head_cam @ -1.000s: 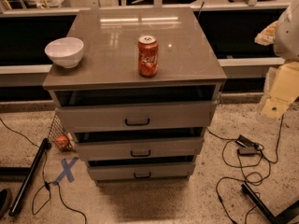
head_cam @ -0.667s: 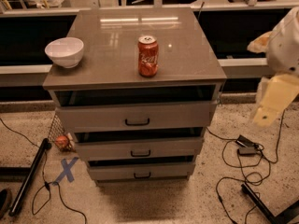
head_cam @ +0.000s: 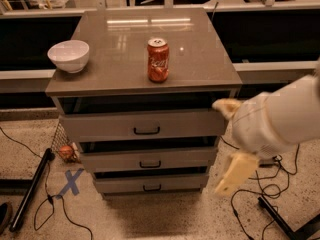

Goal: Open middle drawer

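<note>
Our gripper (head_cam: 226, 145), cream-fingered on a bulky white arm, hangs just off the right side of the grey-brown three-drawer cabinet (head_cam: 210, 66), level with its upper two drawers. Its fingers are spread wide, one tip up by the cabinet's top right corner and the other angled down toward the floor, with nothing between them. We see the middle drawer (head_cam: 115, 160), with its grey-brown front and small black bar handle (head_cam: 150, 164), between the cabinet's taller top drawer (head_cam: 100, 126) and shorter bottom drawer (head_cam: 120, 185). The gripper is not touching it. A dark gap runs above its front. On the cabinet's top, a white bowl (head_cam: 68, 55) sits at the left edge and a red soda can (head_cam: 158, 59) stands upright near the middle.
</note>
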Robot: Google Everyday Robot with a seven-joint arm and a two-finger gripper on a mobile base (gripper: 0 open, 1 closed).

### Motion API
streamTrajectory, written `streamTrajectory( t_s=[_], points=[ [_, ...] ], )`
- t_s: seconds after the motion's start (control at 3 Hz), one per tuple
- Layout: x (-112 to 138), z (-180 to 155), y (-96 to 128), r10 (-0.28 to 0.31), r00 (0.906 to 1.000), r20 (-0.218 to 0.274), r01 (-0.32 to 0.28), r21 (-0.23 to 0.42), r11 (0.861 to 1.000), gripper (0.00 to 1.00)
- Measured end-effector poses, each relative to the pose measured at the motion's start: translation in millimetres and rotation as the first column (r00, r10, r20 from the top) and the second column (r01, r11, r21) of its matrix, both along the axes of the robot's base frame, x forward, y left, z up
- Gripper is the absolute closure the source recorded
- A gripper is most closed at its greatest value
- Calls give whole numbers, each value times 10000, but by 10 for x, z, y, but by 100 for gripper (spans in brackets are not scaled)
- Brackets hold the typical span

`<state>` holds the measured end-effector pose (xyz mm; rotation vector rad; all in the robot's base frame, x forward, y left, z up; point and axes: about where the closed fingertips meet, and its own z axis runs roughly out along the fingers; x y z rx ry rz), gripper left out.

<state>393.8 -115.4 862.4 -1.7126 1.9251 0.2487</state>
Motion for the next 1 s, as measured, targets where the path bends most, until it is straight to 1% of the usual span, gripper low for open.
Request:
streamTrajectory(
  t_s=[0.33,0.67,1.0],
  points=[
    [-66,-257,193,79,10000,6,-79,313,9995,0],
    [109,-385,145,223,9992,-332,-229,-196,9995,0],
    [228,-849,102,372,9963,-769,-357,209,9991,0]
  ],
)
